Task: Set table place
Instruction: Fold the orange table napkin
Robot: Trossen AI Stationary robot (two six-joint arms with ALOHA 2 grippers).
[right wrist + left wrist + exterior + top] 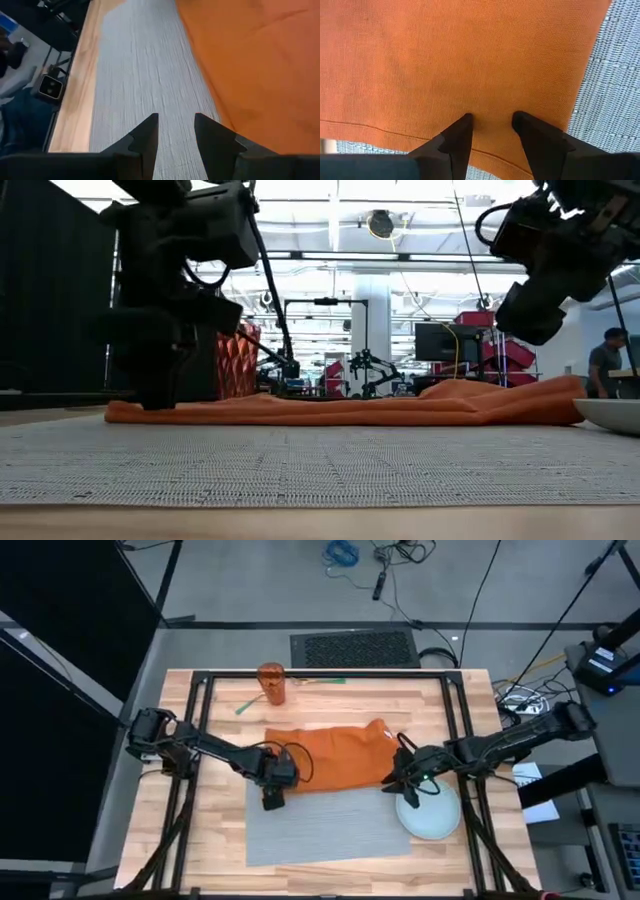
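the light wooden butcher-block table (330,700) with its black metal frame carries everything. on its near half lies the flat grey rectangular woven placemat (330,830), long axis running left to right, lying flat and smooth. across the mat's far edge and onto the wood beyond it sprawls the orange cloth napkin (335,755), also stretched left to right, rumpled and raised toward its right end. a round pale blue-white plate (432,818) sits at the mat's right edge, seemingly just overlapping it. a ribbed orange tumbler (272,685) stands well apart at the far side of the table, with a green utensil (250,705) lying near it.

the left gripper (491,124) hangs over the napkin's near left corner, jaws narrowly apart with cloth beneath and between the tips and the mat showing just past the hem; whether the tips touch the fabric i cannot tell. the right gripper (175,127) hovers above the napkin's right end, close to the plate, jaws narrowly apart and holding nothing, mat below them and cloth to one side.

my guess is the napkin needs lifting off the mat, and the left arm sits nearer a corner to pinch
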